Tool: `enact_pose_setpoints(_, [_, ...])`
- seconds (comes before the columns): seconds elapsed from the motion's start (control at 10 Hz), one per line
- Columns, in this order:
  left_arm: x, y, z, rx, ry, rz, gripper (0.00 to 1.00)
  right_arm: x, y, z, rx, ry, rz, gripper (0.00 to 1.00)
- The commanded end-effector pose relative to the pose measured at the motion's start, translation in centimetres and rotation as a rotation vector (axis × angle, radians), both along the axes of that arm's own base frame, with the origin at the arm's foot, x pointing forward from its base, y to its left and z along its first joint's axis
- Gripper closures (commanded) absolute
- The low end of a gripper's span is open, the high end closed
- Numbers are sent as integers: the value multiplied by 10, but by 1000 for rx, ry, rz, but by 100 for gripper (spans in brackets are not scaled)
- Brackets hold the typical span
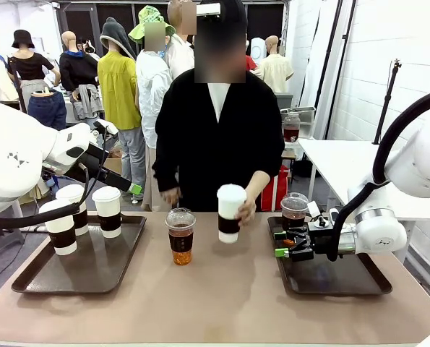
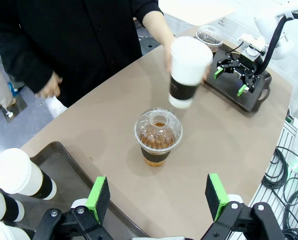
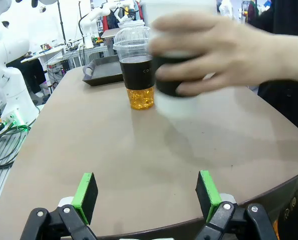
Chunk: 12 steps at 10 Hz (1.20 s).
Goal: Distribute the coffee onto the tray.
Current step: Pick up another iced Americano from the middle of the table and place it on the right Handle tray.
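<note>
Plastic, thin-walled and probably slick, the clear dome-lidded cup [image 2: 158,137] stands just ahead of the open left gripper [image 2: 157,195]; grip its dark band [image 2: 156,156] gently. Beyond the right gripper [image 3: 146,192], also open, a person's hand [image 3: 214,47] holds a blurred paper cup [image 2: 188,70], perhaps not yet set down.

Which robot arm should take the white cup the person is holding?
Probably left: the other white cups stand on the left tray, while the right tray holds a clear cup.
</note>
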State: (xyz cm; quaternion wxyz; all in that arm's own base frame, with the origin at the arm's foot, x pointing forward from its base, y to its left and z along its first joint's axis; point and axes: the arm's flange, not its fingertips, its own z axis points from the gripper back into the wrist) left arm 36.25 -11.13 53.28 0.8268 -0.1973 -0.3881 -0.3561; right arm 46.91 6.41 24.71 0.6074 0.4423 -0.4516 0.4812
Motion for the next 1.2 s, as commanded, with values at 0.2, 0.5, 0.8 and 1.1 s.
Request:
enact_pose_setpoints(0.2, [0, 1, -1, -3, 6, -2, 0, -1, 1, -1, -1, 2, 0, 0])
enact_pose_setpoints(0.5, [0, 1, -1, -3, 6, -2, 0, -1, 1, -1, -1, 2, 0, 0])
enact_pose_setpoints(0.8, [0, 1, -1, -3, 6, -2, 0, -1, 1, -1, -1, 2, 0, 0])
enact_pose_setpoints(1.1, [0, 1, -1, -3, 6, -2, 0, 0, 0, 0, 0, 0, 0, 0])
